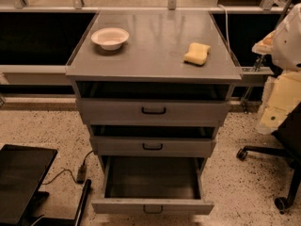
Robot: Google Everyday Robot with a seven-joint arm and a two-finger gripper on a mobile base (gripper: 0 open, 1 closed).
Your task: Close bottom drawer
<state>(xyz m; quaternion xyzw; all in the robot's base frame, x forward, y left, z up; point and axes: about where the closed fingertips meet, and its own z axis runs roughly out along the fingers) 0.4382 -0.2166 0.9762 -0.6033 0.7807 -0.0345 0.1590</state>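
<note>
Standing pulled far out at the foot of the cabinet (82,109), the bottom drawer (153,185) shows its dark inside bare. Its slim front panel sits nearest the camera, small dark handle (153,209) at mid-panel.

The gripper (264,44) appears at the picture's right edge, on the end of the white arm (289,36), about level with the counter (155,41) and just off its right rim. It is released, fully open. The bottom drawer lies well below it and off to the picture's left, well apart; nothing touches the drawer or its handle.

Above the bottom drawer, the middle drawer (153,146) has a black loop handle and a dark gap showing over its front. Above that, the top drawer (153,111) has a wider black handle and a like gap under the counter.

On the counter: a white bowl (110,37) toward the back left, upright; a yellow sponge (197,53) toward the right, lying flat. The two are well apart.

Speckled floor (235,182) around the cabinet. A black chair base (277,152) with castors stands at the right. A flat black object (21,178) sits at lower left, with a cable (61,173) on the floor between it and the cabinet.
</note>
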